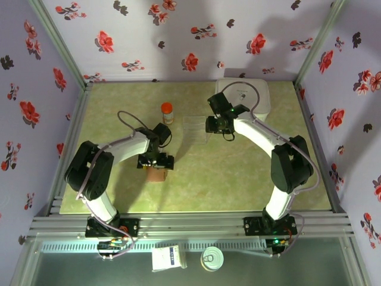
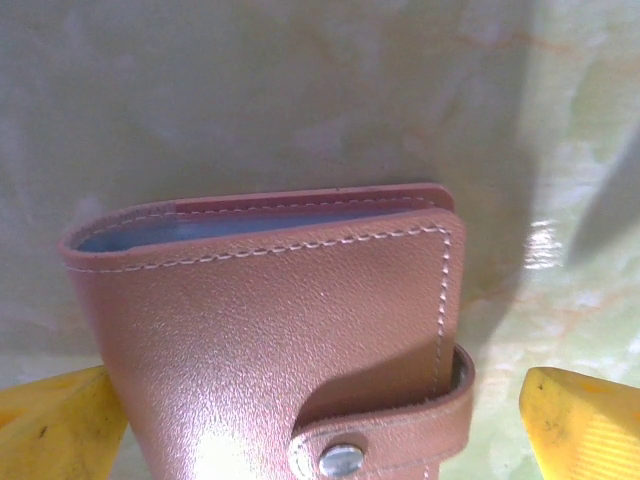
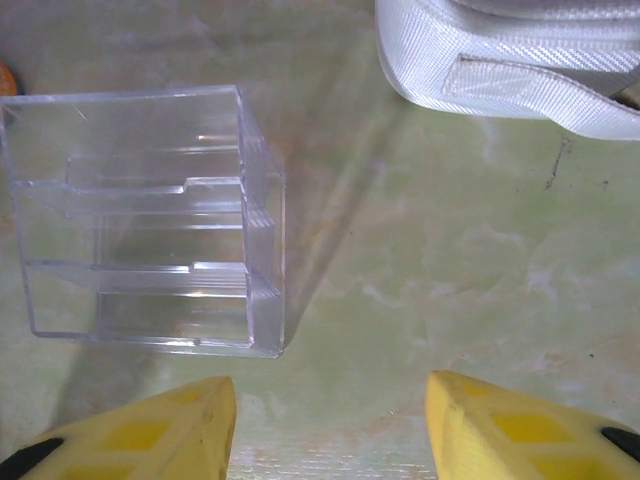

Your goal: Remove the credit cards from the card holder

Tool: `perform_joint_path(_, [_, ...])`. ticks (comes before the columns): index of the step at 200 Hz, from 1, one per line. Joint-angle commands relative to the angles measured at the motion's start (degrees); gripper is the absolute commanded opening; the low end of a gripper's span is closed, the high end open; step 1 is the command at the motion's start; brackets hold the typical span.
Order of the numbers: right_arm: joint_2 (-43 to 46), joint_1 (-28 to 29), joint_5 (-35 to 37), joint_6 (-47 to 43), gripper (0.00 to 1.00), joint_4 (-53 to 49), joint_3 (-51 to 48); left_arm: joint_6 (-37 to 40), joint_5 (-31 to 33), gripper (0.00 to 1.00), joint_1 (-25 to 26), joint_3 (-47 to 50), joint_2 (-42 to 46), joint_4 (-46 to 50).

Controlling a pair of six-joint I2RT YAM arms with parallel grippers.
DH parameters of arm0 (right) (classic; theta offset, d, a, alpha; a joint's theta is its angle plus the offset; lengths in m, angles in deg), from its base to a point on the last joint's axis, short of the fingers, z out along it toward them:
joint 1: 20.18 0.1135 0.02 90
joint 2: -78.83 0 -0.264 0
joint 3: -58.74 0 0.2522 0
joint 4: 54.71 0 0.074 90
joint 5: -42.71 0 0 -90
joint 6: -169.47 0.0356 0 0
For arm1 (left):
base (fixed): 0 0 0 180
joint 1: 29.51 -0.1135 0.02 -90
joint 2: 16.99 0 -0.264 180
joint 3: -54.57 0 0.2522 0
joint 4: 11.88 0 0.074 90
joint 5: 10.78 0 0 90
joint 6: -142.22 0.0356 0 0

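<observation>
Card holder lies closed between the jaws of the wide-open, empty left gripper; the half-open, empty right gripper stands well apart.

Enclosure: back wall, left wall and right wall all pale lilac, printed with red and dark flowers. Grey metal posts run up the two back corners. Table top is pale green, marbled, slightly glossy; glare patch in the left wrist view. Aluminium rails along the near edge. Soft shadows across the top of the back wall.
</observation>
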Motion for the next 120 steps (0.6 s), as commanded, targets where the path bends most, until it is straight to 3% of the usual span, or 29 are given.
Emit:
perform_joint_path(1, [1.83, -0.28, 1.42, -0.69, 0.54, -0.72, -1.24, -2.25, 2.90, 0.99, 0.65, -1.14, -0.45, 2.51])
perform_joint_path(49, [2.25, -0.44, 0.53, -0.50, 0.54, 0.10, -1.50, -3.02, 2.70, 0.83, 0.83, -0.42, -0.48, 2.05])
perform_joint_path(120, [3.31, -0.62, 0.48, -0.15, 0.54, 0.28, -2.15, -6.39, 0.20, 0.78, 5.84, -5.55, -1.18, 1.23])
